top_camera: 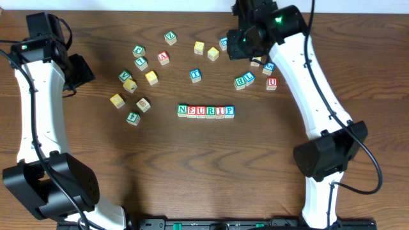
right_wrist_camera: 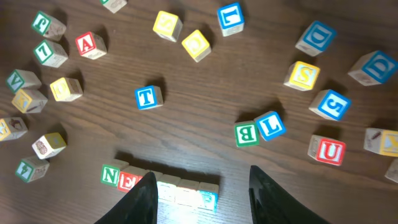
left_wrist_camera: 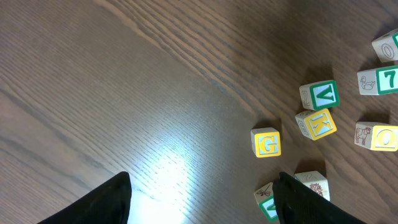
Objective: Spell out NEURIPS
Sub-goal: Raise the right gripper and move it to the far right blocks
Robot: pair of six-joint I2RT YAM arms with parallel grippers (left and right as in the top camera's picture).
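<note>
Six lettered cubes stand in a row reading N E U R I P at the table's centre. The right wrist view shows the green N and red E; the rest of the row is partly behind a finger and washed out by glare. A yellow-faced S cube lies loose at the back right. My right gripper hangs high over the back of the table, open and empty. At the far left my left gripper is also open, over bare wood with nothing between its fingers.
Loose cubes lie scattered left of centre: green V, yellow K, yellow G. More sit at the back and right: blue T, red A, green B, red U.
</note>
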